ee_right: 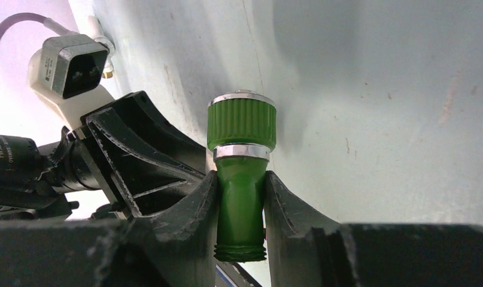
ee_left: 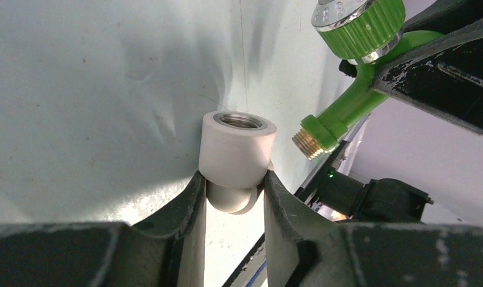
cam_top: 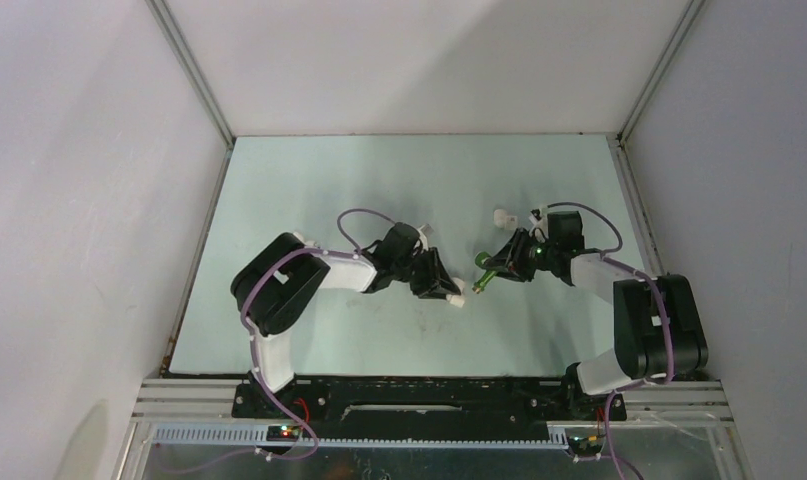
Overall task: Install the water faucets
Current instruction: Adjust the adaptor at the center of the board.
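Just right of centre in the top view, the left gripper [cam_top: 447, 288] was clenched on one white fitting [cam_top: 459, 297], whose threaded mouth poked past the fingertips. One green faucet [cam_top: 491, 270] hung just right of it, its brass thread near the fitting but apart. The right gripper [cam_top: 509, 262] grasped the faucet by the neck, with the knob beyond the tips and the lower end back between the jaws. One small white part [cam_top: 502, 216] lay on the table [cam_top: 309, 180] above, too small to name.
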